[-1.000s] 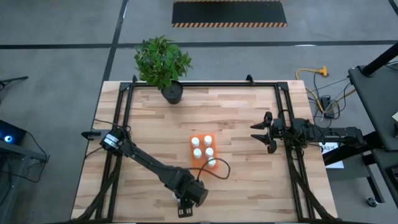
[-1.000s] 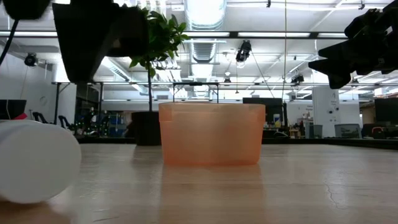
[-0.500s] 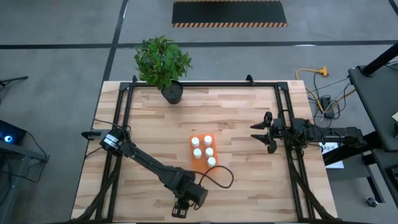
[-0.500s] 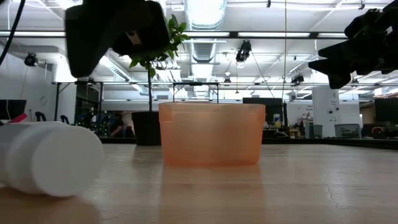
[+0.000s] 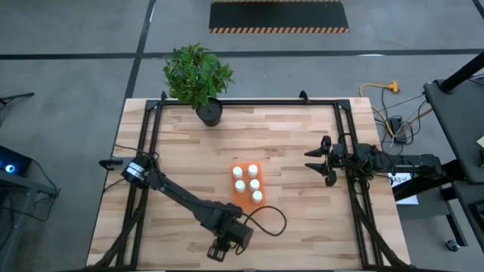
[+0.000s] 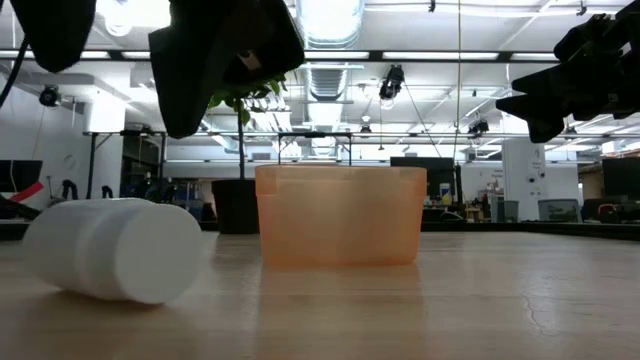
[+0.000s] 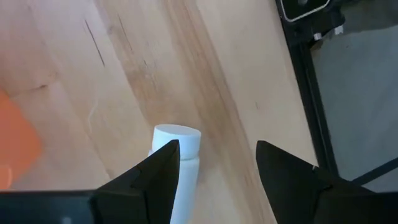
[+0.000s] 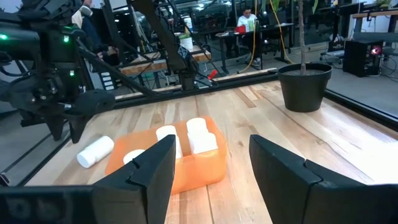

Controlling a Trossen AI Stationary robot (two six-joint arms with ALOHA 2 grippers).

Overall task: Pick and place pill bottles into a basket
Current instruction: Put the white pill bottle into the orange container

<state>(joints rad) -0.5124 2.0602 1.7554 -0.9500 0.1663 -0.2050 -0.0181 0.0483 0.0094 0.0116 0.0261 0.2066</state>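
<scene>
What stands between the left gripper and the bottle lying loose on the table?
Nothing visible. The left gripper hangs open just above the lying bottle, with only bare table around it. The basket sits apart.

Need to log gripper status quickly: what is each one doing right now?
Left gripper: open, empty, over the lying pill bottle.
Right gripper: open, empty, waiting at the table's right side.

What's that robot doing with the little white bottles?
It's putting pill bottles into the orange basket. Five stand in it already. The last bottle lies on its side on the table, and the left pincer hangs open right over it. The right pincer waits open off to the side.
</scene>
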